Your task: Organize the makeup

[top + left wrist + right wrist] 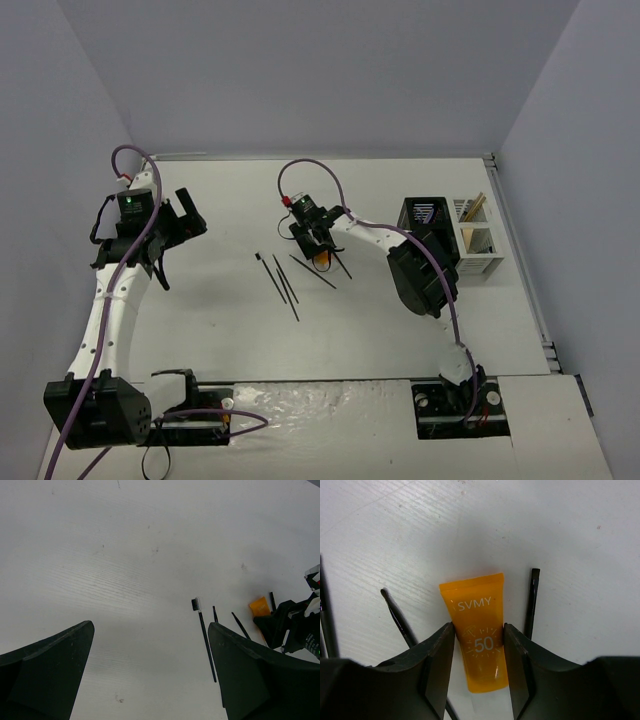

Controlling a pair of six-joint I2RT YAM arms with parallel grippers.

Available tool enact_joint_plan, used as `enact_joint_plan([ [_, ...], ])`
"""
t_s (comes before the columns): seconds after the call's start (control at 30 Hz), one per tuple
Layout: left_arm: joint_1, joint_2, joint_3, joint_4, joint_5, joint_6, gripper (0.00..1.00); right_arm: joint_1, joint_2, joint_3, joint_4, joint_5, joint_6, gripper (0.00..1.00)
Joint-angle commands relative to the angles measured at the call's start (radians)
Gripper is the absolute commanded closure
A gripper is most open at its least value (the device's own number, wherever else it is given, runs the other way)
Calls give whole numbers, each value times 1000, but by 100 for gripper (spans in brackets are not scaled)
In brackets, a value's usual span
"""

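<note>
The orange-and-white tube [472, 600], marked "SVMY 50", lies on the table between my right gripper's [479, 632] two fingers, which stand at both its sides, not yet closed on it. It also shows in the top view [321, 262] and the left wrist view [259, 606]. Several thin black pencils and brushes [285, 278] lie spread just left of it; one pencil [532, 602] lies right of the tube, another [397, 615] left. A black brush with a white head [204, 640] lies nearest my left gripper [150, 670], which is open and empty at the far left [185, 222]. The lavender tool is out of view.
A black mesh holder [425, 213] and a white compartment holder [480, 245] stand at the right, with beige sticks [474, 207] in the white one. The right arm's elbow [425, 275] hangs just in front of them. Walls close the table on three sides.
</note>
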Motion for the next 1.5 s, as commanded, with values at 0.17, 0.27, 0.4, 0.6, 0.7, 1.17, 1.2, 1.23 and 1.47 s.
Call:
enact_joint_plan([
  [0.17,8,-2,35,38,15,-7,3,1,39,78,-50,-49,-29,56],
  [0.27,8,-3,35,39,15,-7,3,2,50,91,-65,-52,-39,56],
  [0.4,8,-3,35,38,16,-7,3,-2,48,114,-72,-48,-47,70],
  [0.6,8,-5,35,39,8,-5,3,-1,-18,163,-68,-29,-48,85],
  [0.7,8,-5,35,38,8,-5,3,-3,-90,161,-50,14,-44,88],
  [1.17,8,-11,34,39,4,-7,3,-300,-819,-468,384,412,84,86],
  [1.2,8,-11,34,39,4,-7,3,-349,-874,-521,418,427,84,85],
  [1.23,8,-11,34,39,5,-7,3,-395,-924,-563,443,433,87,85],
  [1.47,8,-15,34,41,3,-5,3,-678,-1078,-768,625,435,99,82],
])
